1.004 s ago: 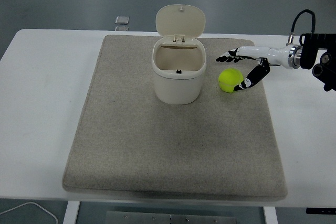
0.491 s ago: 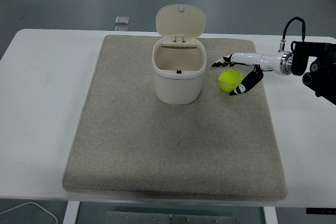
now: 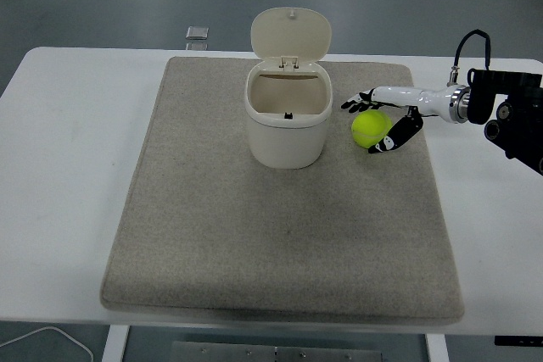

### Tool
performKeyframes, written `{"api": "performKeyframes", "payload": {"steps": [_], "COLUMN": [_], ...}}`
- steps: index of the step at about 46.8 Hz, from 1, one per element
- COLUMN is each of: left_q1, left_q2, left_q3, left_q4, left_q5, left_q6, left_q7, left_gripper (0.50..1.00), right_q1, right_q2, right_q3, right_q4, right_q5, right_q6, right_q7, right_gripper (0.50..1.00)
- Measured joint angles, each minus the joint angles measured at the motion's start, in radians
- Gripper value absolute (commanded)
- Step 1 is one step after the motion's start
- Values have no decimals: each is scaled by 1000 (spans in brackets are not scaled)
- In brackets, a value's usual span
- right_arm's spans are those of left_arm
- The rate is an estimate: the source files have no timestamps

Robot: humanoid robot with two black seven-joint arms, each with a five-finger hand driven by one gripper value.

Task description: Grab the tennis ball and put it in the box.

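A grey felt mat (image 3: 280,235) was laid on the white table (image 3: 68,167). A small metallic object (image 3: 197,33) was seen at the far edge, and a white cable (image 3: 51,338) below the near one.

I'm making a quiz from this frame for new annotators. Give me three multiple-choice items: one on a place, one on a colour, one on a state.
1. Where is the ball?
A. Inside the bin
B. On the mat, right of the bin
C. On the bare table

2. What colour is the ball?
A. Yellow-green
B. Red
C. White

3. How is the bin's lid?
A. Shut
C. Lying on the mat
B. Standing open

Answers:
1. B: the ball sits on the mat beside the bin, with the right hand around it.
2. A: it is bright yellow-green.
3. B: the lid stands upright behind the open mouth.
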Motion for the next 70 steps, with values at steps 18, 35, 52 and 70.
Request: {"api": "performKeyframes", "payload": {"steps": [18, 35, 52, 70], "left_q1": [0, 0, 0, 0], "left_q2": [0, 0, 0, 0], "left_q3": [0, 0, 0, 0], "left_q4": [0, 0, 0, 0], "left_q5": [0, 0, 0, 0], "left_q6": [0, 0, 0, 0], "left_q7": [0, 0, 0, 0], "left_gripper": [990, 992, 990, 992], "right_q1": [7, 16, 68, 139], "right_q2": [2, 2, -36, -194], "right_q3": [-5, -4, 9, 22], "right_q4": [-1, 6, 32, 177], "right_q5": [-18, -16, -2, 16], "right_q6": [-5, 8, 73, 116], "right_q7": [0, 3, 32, 156], "right_gripper": [654, 500, 500, 500]}}
